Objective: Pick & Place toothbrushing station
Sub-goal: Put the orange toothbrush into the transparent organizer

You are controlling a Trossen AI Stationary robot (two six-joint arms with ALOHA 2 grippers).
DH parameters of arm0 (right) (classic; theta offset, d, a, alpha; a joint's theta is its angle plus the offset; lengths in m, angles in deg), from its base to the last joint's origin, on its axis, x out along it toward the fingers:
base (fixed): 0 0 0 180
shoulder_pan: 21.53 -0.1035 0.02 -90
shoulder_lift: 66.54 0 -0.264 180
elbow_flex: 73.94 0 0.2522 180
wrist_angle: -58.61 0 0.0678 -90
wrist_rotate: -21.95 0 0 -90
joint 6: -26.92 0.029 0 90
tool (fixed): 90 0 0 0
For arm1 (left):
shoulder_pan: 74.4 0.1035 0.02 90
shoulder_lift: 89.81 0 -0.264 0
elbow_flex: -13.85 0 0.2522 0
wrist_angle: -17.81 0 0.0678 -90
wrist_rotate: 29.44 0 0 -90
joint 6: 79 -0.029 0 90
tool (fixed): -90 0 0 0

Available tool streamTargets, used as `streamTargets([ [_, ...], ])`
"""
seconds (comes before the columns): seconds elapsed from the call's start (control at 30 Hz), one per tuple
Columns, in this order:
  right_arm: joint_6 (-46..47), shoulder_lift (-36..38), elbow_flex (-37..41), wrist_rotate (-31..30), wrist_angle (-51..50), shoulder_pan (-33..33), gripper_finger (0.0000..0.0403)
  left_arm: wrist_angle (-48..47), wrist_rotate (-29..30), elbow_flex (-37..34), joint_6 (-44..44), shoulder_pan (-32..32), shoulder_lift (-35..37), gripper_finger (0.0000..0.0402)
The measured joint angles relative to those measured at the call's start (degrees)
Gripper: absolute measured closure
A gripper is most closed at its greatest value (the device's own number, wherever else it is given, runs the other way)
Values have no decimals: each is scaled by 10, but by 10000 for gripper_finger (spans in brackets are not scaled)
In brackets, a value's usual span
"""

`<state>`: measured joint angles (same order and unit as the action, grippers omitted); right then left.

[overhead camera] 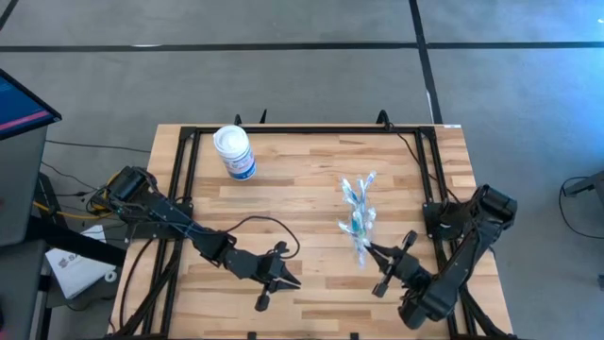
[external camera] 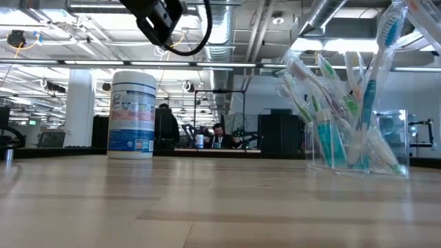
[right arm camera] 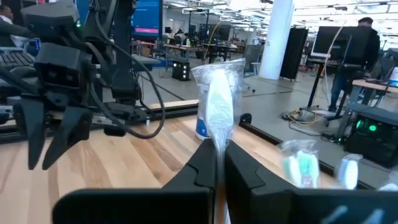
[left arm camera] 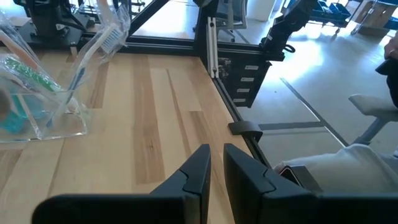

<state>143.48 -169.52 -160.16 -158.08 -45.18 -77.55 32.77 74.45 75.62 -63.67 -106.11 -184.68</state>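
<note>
Two dark arms reach over the pale wooden slatted surface. The right tool hovers near the surface's front right, its fingers pressed together on the clear wrapper of a white-headed wrapped toothbrush that stands up between them. Just beside it, toward the middle of the right half, sits the small clear plastic cup, upright on the surface, packed with slim wrapped toothbrushes in blue, green and white that lean outward, plus small teal tubes. The left tool hangs above the front centre, well apart from the cup, its fingers nearly together with a narrow gap and nothing between them. A white cylindrical canister with a blue label stands at the back left.
</note>
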Motion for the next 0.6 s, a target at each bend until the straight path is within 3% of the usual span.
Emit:
streamTargets([
  [0.4,-10,96,54,0,0,-3,402,1,-2,0,-1,3,0,363],
  [0.6,-67,159,56,0,0,-5,402,1,-2,0,-1,8,0,363],
])
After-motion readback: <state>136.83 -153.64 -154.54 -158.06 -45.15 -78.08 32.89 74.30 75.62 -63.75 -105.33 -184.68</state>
